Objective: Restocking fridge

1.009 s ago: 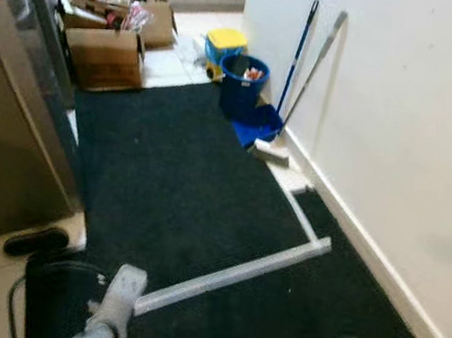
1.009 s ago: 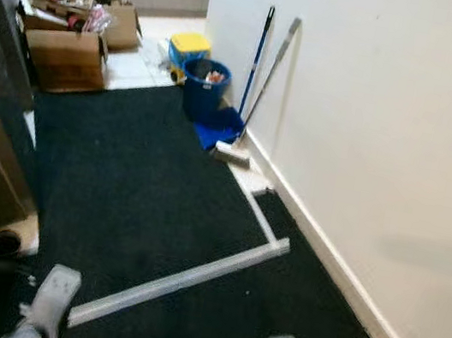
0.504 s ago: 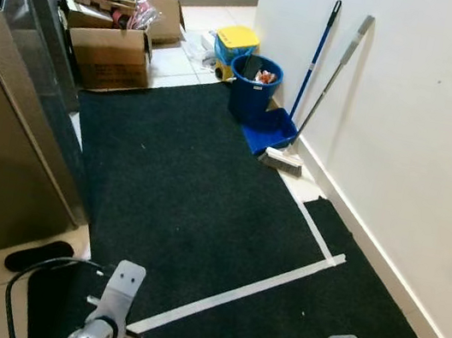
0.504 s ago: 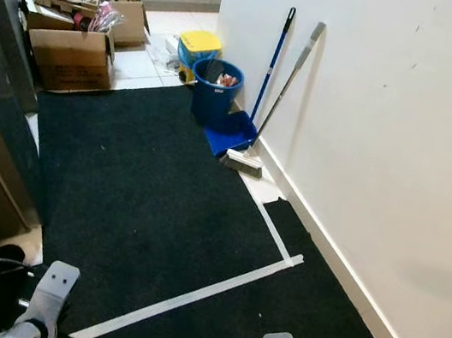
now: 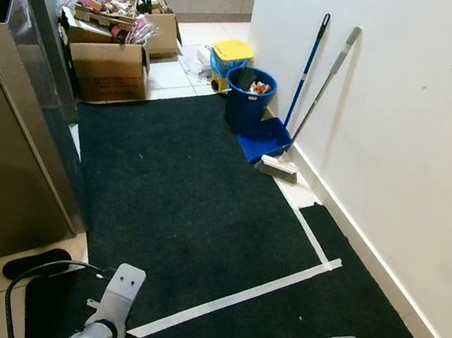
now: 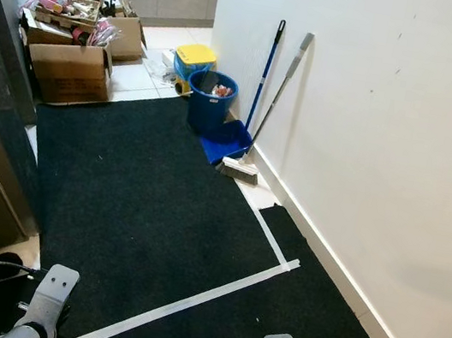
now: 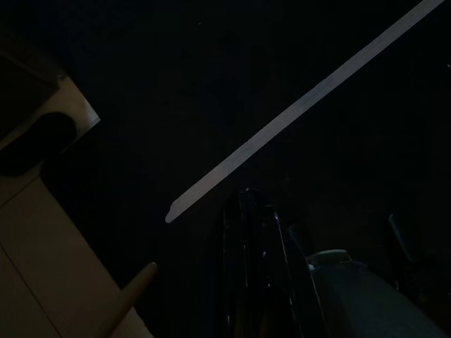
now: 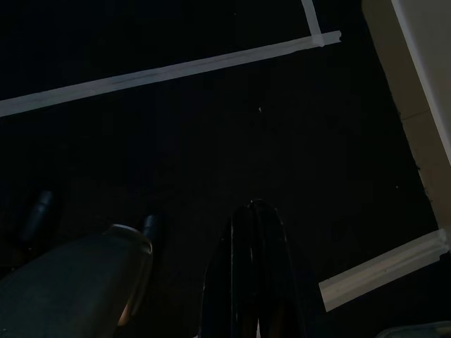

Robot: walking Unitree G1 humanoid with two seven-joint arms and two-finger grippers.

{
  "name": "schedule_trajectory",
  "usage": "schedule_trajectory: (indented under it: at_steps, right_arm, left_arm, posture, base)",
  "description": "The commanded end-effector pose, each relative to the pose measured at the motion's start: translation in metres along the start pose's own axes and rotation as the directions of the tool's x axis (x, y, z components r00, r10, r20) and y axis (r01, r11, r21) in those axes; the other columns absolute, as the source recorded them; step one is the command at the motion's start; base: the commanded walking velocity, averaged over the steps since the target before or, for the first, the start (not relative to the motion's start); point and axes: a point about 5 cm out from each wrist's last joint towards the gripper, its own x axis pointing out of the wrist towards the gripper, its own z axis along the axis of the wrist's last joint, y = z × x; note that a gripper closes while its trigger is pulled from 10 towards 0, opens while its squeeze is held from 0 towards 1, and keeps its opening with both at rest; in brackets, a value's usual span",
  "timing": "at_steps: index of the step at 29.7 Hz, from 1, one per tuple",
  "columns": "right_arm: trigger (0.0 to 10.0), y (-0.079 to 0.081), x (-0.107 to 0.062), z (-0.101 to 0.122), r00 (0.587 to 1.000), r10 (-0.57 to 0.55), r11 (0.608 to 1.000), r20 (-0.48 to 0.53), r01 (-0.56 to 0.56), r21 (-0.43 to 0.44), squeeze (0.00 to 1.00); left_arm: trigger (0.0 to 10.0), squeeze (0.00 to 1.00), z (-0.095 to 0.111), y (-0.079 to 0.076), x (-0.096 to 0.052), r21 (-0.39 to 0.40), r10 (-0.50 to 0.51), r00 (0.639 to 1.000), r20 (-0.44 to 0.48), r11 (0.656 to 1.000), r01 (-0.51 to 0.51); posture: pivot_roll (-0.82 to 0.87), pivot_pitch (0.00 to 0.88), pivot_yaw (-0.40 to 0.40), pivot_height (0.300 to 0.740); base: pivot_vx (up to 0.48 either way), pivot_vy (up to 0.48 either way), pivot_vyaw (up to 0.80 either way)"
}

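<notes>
1. The left gripper (image 7: 250,211) hangs low over the black carpet (image 5: 179,187). Its two black fingers lie pressed together, with nothing between them.
2. The right gripper (image 8: 257,225) hangs low too, over the same carpet. Its fingers are also pressed together and hold nothing.
3. A strip of white tape (image 5: 239,297) runs across the carpet just in front of both arms. It meets a second strip at a corner near the wall.
4. The fridge (image 5: 4,149) stands on the robot's left. Its grey side is next to the carpet's edge. Its dark front edge runs up toward the top of the head view.
5. A flat black thing (image 5: 37,263) lies on the pale floor tiles by the bottom of the fridge.
6. Far ahead, cardboard boxes (image 5: 108,67) sit on the tiles, full of packets and pink things.
7. A blue bucket (image 5: 250,95) stands by the white wall (image 5: 407,121). A yellow tub (image 5: 231,51) is just behind it.
8. A blue dustpan (image 5: 266,139) and a broom (image 5: 283,166) rest beside the bucket, with their handles leaning on the wall.
</notes>
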Motion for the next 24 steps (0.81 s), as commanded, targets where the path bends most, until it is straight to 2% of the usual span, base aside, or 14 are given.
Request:
schedule_trajectory:
  at_steps: [1, 5, 24]
  right_arm:
    - [10.0, -0.0016, -0.0009, -0.0027, 1.000, -0.002, 1.000, -0.008, 0.002, -0.004, 0.00]
    - [10.0, -0.0017, -0.0013, -0.0042, 1.000, 0.001, 1.000, -0.015, -0.001, -0.014, 0.00]
    - [10.0, -0.0019, -0.0025, -0.0086, 0.999, -0.004, 1.000, -0.032, 0.003, -0.028, 0.00]
  left_arm:
    - [10.0, 0.00, -0.0080, -0.0031, -0.0021, -0.005, -0.010, 1.000, -0.025, 1.000, 0.010]
    - [10.0, 0.00, -0.0091, -0.0030, -0.0026, 0.003, -0.009, 1.000, -0.028, 1.000, 0.009]
    - [10.0, 0.00, -0.0092, -0.0042, -0.0026, 0.009, -0.009, 1.000, -0.028, 1.000, 0.010]
  posture:
    - [-0.01, 0.064, -0.042, 0.740]
    - [-0.01, 0.062, -0.042, 0.740]
    - [-0.01, 0.064, -0.040, 0.740]
  base:
    - [0.000, 0.000, 0.00]
    - [0.000, 0.000, 0.23]
    - [0.000, 0.000, 0.80]
